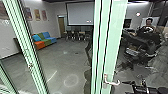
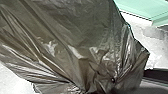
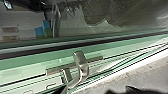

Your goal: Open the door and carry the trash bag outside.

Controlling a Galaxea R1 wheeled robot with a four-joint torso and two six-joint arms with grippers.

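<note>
The trash bag (image 2: 75, 37), dark and glossy, lies close before the left wrist camera, its creases drawn together and its edges cut off; whether the left gripper is closed on it, I cannot tell. In the head view the right gripper (image 1: 125, 87) is partly cut off at the lower right, its dark tips set apart, near the metal door handle (image 1: 113, 83) on the pale green door frame (image 1: 98, 45). Beyond, the smooth grey floor (image 1: 60, 60) carries blurred, ring-like reflections. A blue, green and orange sofa (image 1: 45, 40) stands by the wall under framed pictures (image 1: 37, 15), with a projection screen (image 1: 80, 13) farther back. On the right, dark equipment partly hides a person (image 1: 149, 22).
</note>
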